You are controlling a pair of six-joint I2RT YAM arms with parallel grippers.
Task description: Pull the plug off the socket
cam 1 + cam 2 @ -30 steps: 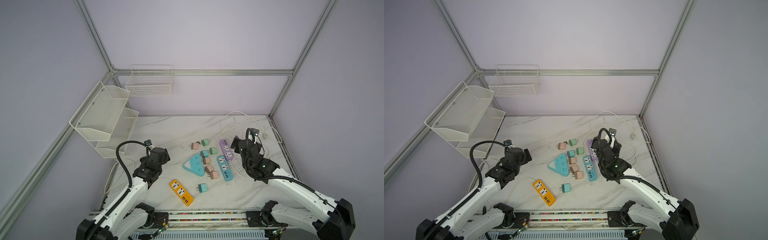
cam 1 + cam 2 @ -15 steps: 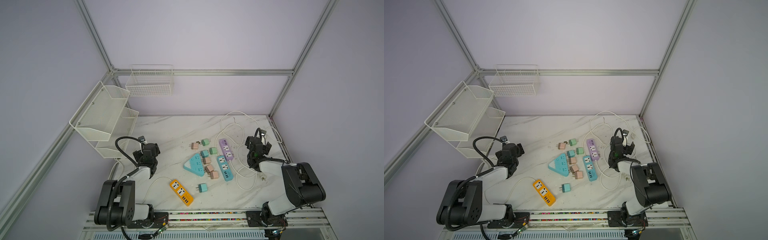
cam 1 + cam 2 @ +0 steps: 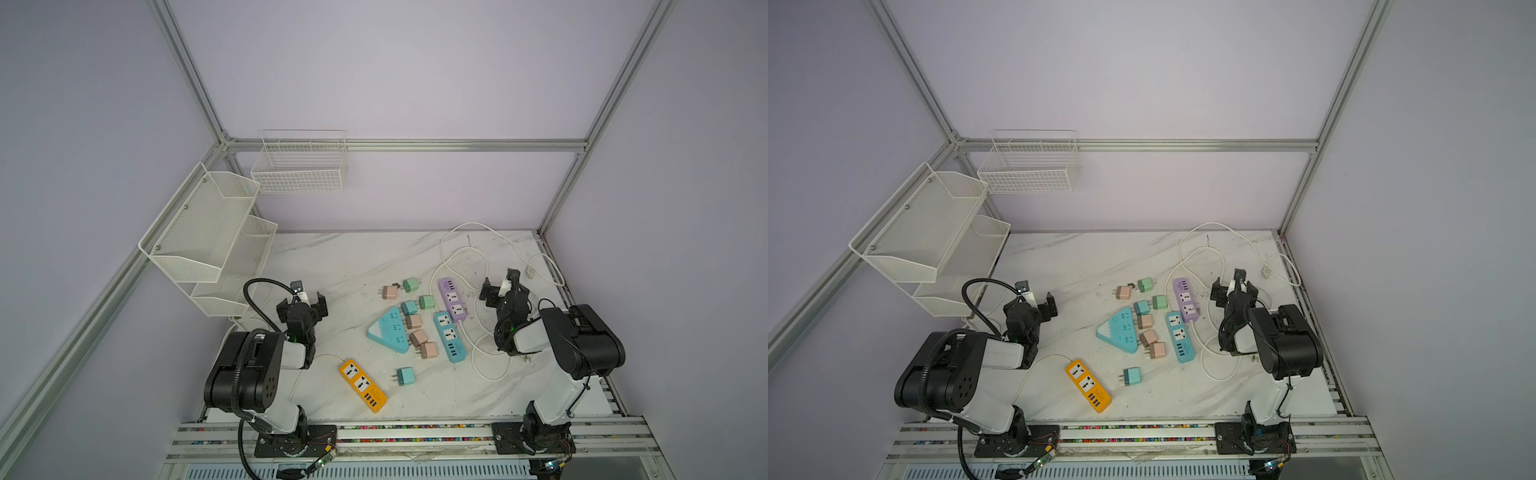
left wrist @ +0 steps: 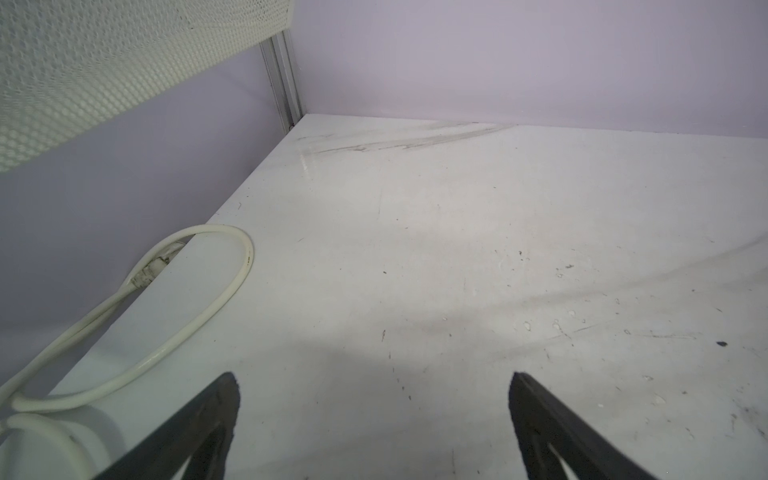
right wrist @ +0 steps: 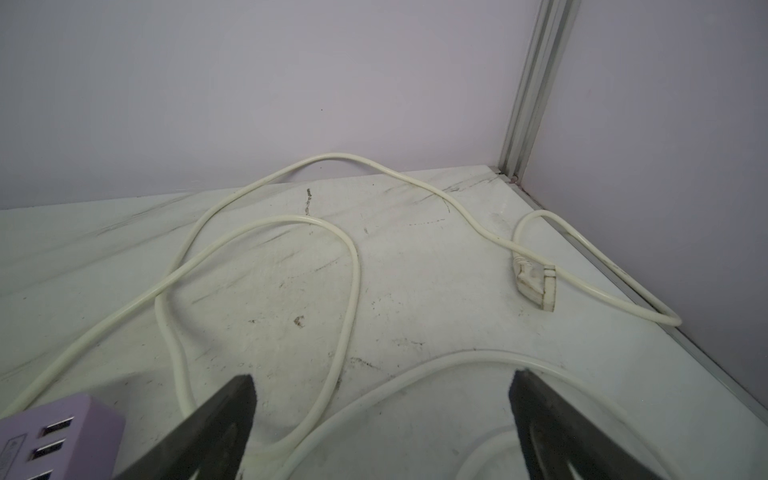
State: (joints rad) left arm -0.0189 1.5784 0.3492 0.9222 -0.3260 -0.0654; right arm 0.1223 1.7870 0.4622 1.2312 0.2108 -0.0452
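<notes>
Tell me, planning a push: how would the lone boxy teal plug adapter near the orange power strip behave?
The boxy teal plug adapter would probably slide, not roll: its faces are flat. Small, so likely light; its sideways prongs might snag.

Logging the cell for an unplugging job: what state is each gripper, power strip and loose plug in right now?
left gripper: open, empty.
right gripper: open, empty.
purple power strip: flat, top sockets empty.
blue power strip: flat, top sockets empty.
orange power strip: flat, top sockets empty.
lone teal plug: loose on table, prongs bare.
white cord plug: unplugged, lying on table.
</notes>
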